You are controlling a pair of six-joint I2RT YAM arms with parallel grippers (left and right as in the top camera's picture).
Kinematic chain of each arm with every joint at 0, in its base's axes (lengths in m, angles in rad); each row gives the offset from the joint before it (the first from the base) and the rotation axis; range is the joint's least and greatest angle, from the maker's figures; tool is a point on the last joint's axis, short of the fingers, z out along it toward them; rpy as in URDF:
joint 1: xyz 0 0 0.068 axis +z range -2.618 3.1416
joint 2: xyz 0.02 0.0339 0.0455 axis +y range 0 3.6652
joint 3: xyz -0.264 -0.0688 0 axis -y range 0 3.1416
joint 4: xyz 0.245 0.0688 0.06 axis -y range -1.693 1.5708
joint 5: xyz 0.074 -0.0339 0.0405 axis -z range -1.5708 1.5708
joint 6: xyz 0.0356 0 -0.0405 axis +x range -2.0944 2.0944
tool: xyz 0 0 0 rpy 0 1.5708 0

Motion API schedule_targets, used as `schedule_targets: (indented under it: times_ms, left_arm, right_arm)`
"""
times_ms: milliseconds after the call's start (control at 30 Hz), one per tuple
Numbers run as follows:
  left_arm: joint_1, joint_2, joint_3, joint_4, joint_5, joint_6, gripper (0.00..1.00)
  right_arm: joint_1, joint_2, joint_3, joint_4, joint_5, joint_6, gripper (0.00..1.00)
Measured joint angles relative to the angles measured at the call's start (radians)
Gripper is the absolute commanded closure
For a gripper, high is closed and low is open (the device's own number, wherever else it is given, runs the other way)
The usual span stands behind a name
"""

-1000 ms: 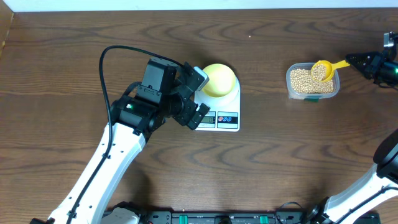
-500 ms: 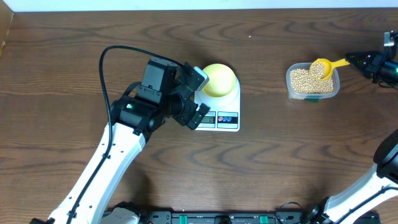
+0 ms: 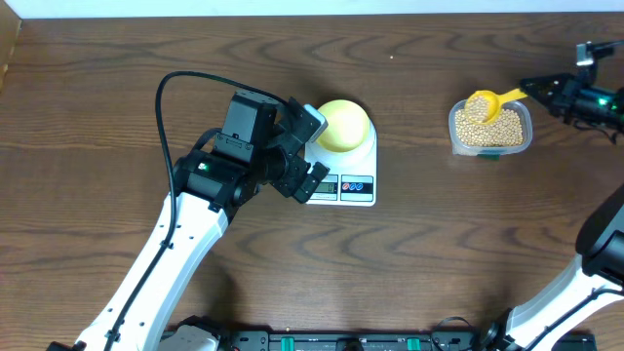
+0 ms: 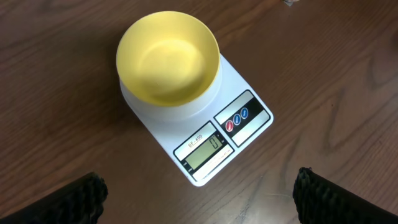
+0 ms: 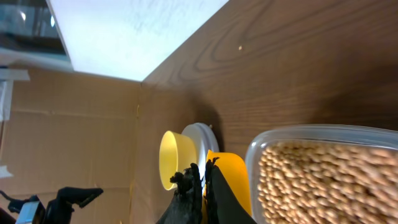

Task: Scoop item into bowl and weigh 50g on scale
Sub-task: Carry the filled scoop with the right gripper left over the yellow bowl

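Observation:
The pale yellow bowl [image 3: 343,125] sits empty on the white scale [image 3: 343,187]. My left gripper [image 3: 312,151] is open beside the scale's left edge, holding nothing. In the left wrist view the bowl [image 4: 168,57] rests on the scale [image 4: 245,112], above my spread left gripper [image 4: 202,202]. The beans [image 3: 492,129] fill a clear tub [image 3: 453,136] at the right. My right gripper [image 3: 536,90] is shut on the handle of a yellow scoop [image 3: 481,104], which carries beans over the tub's left side. In the right wrist view my right gripper [image 5: 204,180] pinches the scoop [image 5: 233,180] beside the beans [image 5: 323,180].
Dark wooden table [image 3: 439,253] all round. A black cable [image 3: 171,88] loops above the left arm. The table's far edge meets a white wall [image 3: 292,8] at the top. In the right wrist view the bowl [image 5: 174,158] and scale [image 5: 202,138] lie beyond the scoop.
The right gripper has moved left and a little up with the scoop, whose bean-filled head has shifted from the tub's right side to its left side. The left arm has not moved.

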Motion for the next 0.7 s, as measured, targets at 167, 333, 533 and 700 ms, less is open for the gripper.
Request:
schedule_targets:
  times_ms: [167, 333, 533, 700]
  left_arm:
    - [0.0, 0.0, 0.0, 0.0, 0.0, 0.0, 0.02]
    - [0.0, 0.0, 0.0, 0.0, 0.0, 0.0, 0.02]
    - [0.0, 0.0, 0.0, 0.0, 0.0, 0.0, 0.02]
    - [0.0, 0.0, 0.0, 0.0, 0.0, 0.0, 0.02]
  right_arm:
    - [0.04, 0.0, 0.0, 0.018, -0.003, 0.023, 0.99]
    - [0.081, 0.0, 0.0, 0.042, -0.005, 0.057, 0.99]
    - [0.144, 0.0, 0.0, 0.068, -0.006, 0.095, 0.99]
    - [0.201, 0.0, 0.0, 0.091, -0.006, 0.125, 0.99]
